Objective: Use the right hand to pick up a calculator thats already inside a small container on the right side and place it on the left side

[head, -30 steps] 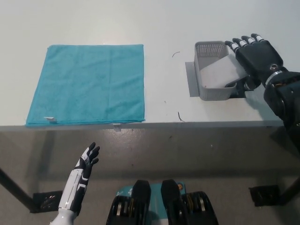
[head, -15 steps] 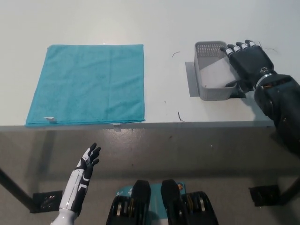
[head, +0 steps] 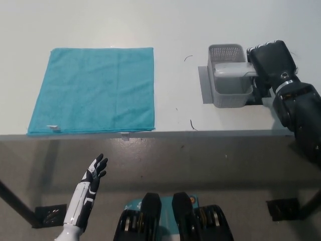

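A small grey mesh container [head: 224, 50] stands on the right of the white table. A light grey calculator [head: 230, 71] lies across the container's upper part, raised and roughly level. My black right hand [head: 271, 61] is at the container's right side, its fingers curled onto the calculator's right edge. On the left side of the table a teal cloth [head: 95, 90] is spread flat. My white left hand [head: 91, 184] hangs open below the table's front edge at the lower left.
The container rests on a flat grey pad [head: 204, 86] that sticks out to its left. The table's front edge [head: 165, 133] runs across the middle of the picture. A few small dark marks lie on the table between cloth and container.
My right hand went from spread open beside the container to closed on the calculator. The calculator, leaning inside the container before, now sits higher and level.
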You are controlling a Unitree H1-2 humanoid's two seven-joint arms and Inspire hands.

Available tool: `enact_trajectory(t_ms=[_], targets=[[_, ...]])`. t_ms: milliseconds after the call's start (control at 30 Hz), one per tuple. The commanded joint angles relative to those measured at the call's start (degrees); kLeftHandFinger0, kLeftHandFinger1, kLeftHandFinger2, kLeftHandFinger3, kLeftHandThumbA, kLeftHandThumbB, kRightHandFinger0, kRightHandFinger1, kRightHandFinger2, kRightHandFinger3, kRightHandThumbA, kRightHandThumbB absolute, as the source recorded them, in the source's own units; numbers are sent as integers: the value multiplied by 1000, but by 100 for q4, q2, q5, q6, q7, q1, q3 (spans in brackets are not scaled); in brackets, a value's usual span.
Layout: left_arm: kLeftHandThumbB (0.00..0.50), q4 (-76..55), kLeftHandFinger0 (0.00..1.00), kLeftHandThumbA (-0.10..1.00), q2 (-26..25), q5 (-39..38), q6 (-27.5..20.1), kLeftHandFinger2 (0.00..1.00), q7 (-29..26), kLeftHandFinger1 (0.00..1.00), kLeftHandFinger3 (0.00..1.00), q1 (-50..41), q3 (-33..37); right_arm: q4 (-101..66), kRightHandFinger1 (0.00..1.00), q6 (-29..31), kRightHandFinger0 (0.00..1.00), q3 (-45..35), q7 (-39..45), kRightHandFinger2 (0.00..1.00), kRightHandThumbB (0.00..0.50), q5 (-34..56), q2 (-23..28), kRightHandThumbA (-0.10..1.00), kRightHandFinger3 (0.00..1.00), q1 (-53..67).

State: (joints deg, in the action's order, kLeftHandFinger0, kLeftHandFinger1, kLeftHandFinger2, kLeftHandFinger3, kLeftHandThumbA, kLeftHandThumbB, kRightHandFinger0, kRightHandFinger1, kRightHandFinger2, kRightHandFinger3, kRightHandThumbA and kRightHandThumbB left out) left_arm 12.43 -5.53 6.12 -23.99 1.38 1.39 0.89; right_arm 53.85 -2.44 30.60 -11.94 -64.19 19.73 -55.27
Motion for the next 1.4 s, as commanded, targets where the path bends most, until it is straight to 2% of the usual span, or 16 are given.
enact_trajectory(t_ms=[0, 33, 233, 333, 433, 533, 567, 633, 667, 833, 933, 1100, 1133, 1200, 1267, 1367], targets=[[0, -112, 1000, 1000, -14, 65, -236, 1000, -51, 1000, 1000, 17, 27, 78, 161, 113, 0, 104, -1187, 507, 232, -17, 60, -100, 233, -462], [0, -117, 1000, 1000, -18, 51, -211, 1000, -35, 1000, 1000, 22, 31, 21, 165, 162, 0, 74, -1107, 506, 234, 59, 75, -100, 291, -453], [6, -130, 1000, 1000, -17, 76, -173, 1000, -39, 1000, 1000, 51, 30, -84, 171, 299, 0, 17, -1352, 488, 265, 187, 147, -100, 162, -436], [0, -110, 1000, 1000, -24, 77, -210, 1000, -33, 1000, 1000, 56, 36, -417, 173, 354, 0, -71, -1373, 493, 236, 244, 244, -100, 122, -380], [4, -95, 1000, 1000, -34, 128, -211, 1000, -47, 1000, 1000, 62, 39, -694, 150, 467, 0, -259, -1441, 477, 277, 406, 292, -100, 76, -356], [8, -120, 1000, 1000, -34, 124, -165, 1000, -45, 1000, 1000, 54, 32, -1011, 201, 379, 0, -400, -1536, 633, 209, 414, 320, -100, 161, -344], [3, -149, 1000, 1000, -27, 134, -164, 1000, -56, 1000, 1000, 35, 28, -1233, 287, 293, 0, -508, -1517, 746, 195, 440, 320, -100, 279, -368], [0, -122, 1000, 1000, -31, 133, -205, 1000, -57, 1000, 1000, 39, 28, -1470, 299, 214, 0, -583, -1451, 747, 157, 415, 334, -100, 435, -406], [0, -101, 1000, 1000, -32, 125, -227, 1000, -57, 1000, 1000, 33, 23, -1609, 310, 217, 0, -649, -1368, 731, 152, 448, 319, -100, 655, -416], [0, -118, 1000, 1000, -14, 67, -208, 1000, -37, 1000, 1000, 8, 20, -2197, 362, 34, 0, -709, -771, 797, 177, 381, 245, -100, 749, -608], [7, -142, 1000, 1000, -13, 123, -176, 1000, -49, 1000, 1000, -13, 30, -2054, 362, 74, 0, -600, -832, 783, 212, 302, 78, -100, 726, -790], [15, -193, 1000, 1000, -14, 154, -137, 1000, -63, 1000, 1000, -53, 25, -1311, 351, 296, 0, -427, -1101, 748, 212, 363, -323, -100, 767, -1139], [16, -192, 1000, 1000, -13, 161, -137, 1000, -64, 1000, 1000, -58, 28, -1244, 413, 300, 31, -394, -1149, 809, 201, 344, -346, -100, 851, -1162], [14, -193, 1000, 1000, -23, 150, -155, 1000, -48, 1000, 1000, -63, 31, -922, 298, 358, 0, -286, -1267, 698, 205, 335, -519, -100, 793, -1304], [14, -174, 1000, 1000, -23, 164, -173, 1000, -52, 1000, 1000, -46, 32, -522, 262, 373, 0, -143, -1270, 681, 214, 331, -793, -100, 761, -1513], [18, -191, 1000, 1000, -21, 143, -138, 1000, -34, 1000, 1000, -43, 32, -153, 170, 424, 0, -80, -1287, 626, 248, 444, -1080, -100, 576, -1687]])
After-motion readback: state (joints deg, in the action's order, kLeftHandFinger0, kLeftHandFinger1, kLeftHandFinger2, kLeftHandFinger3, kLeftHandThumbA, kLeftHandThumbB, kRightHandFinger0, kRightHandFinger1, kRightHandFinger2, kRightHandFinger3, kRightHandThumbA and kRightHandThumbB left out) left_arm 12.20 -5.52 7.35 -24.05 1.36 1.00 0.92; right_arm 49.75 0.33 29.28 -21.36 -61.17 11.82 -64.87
